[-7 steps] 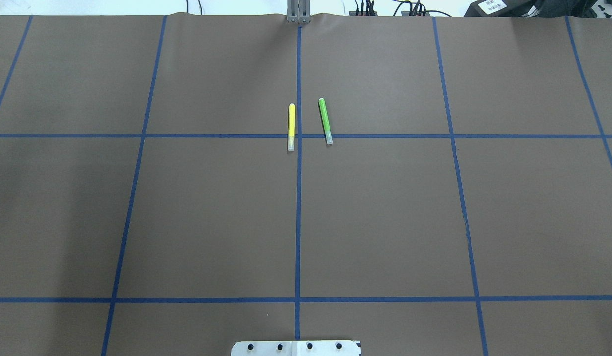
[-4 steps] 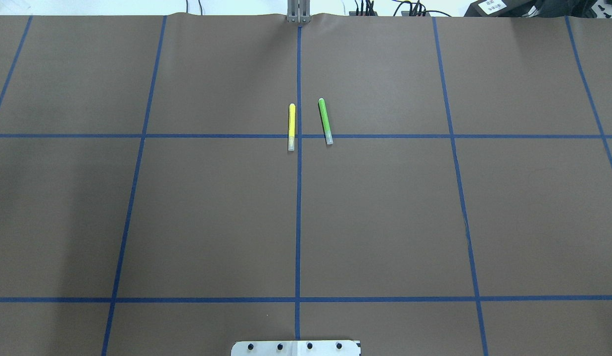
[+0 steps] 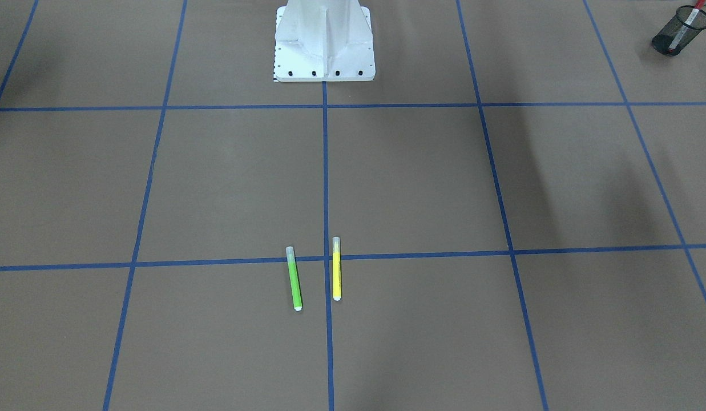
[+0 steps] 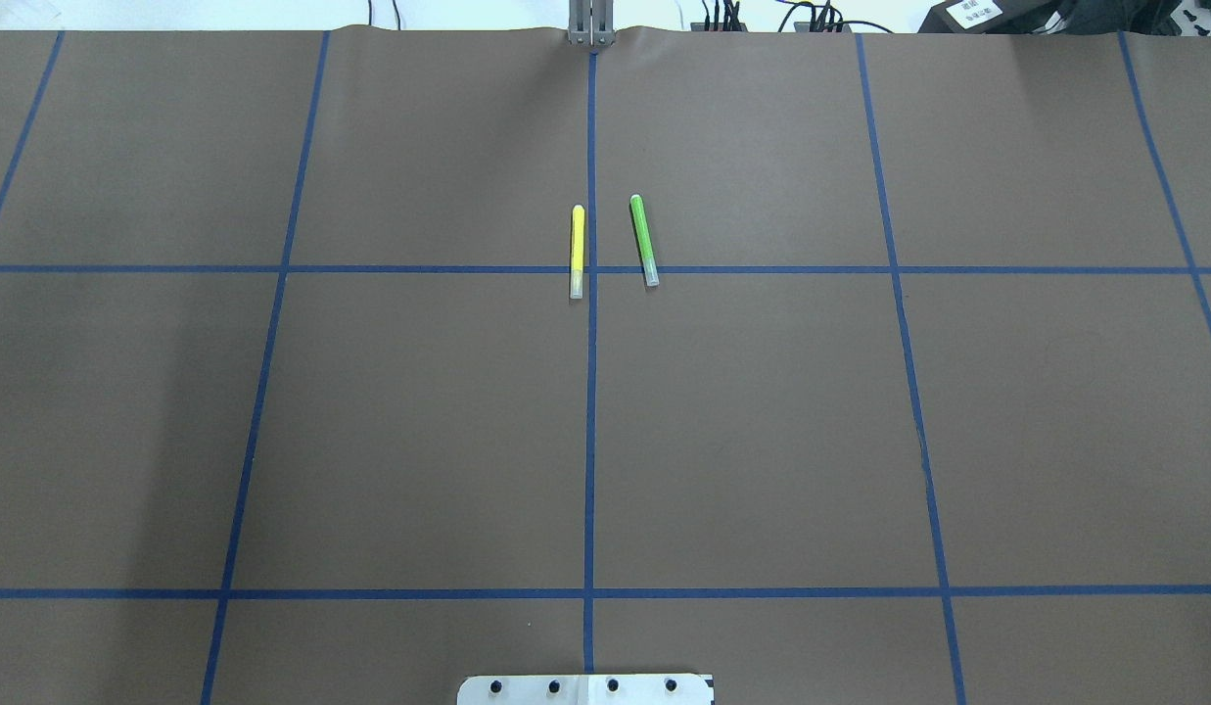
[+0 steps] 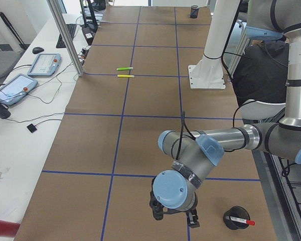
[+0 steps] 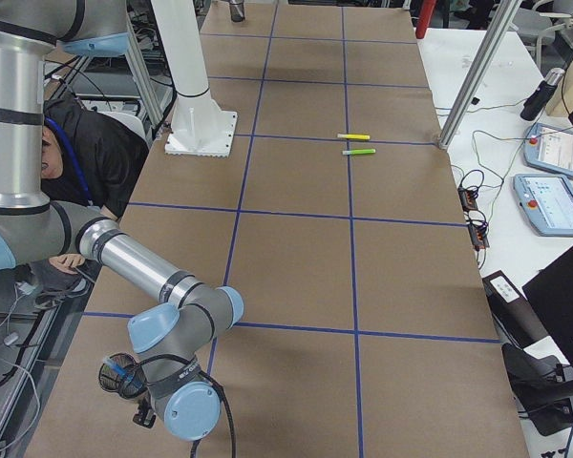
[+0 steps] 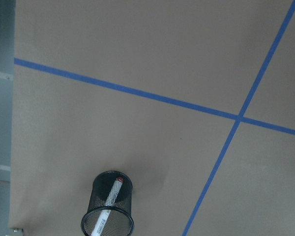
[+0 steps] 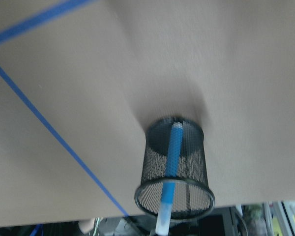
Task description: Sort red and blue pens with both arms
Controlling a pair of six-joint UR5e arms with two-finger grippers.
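Observation:
The red marker (image 7: 110,197), white-barrelled with a red cap, stands in a black mesh cup (image 7: 96,222) in the left wrist view. The same cup (image 5: 235,220) sits on the table just beside my left gripper (image 5: 174,218), which hangs high over the near end. The blue pen (image 8: 170,172) leans in a second mesh cup (image 8: 189,147) in the right wrist view. That cup (image 6: 122,377) stands close by my right gripper (image 6: 143,416). Both grippers show only in the side views, and the left one is open, but I cannot tell whether the right one is open or shut.
A yellow pen (image 4: 577,251) and a green pen (image 4: 644,240) lie side by side near the table's middle, across a blue tape line. The white robot base (image 3: 324,40) stands at the table's edge. A person in dark clothing (image 6: 86,143) sits behind the base.

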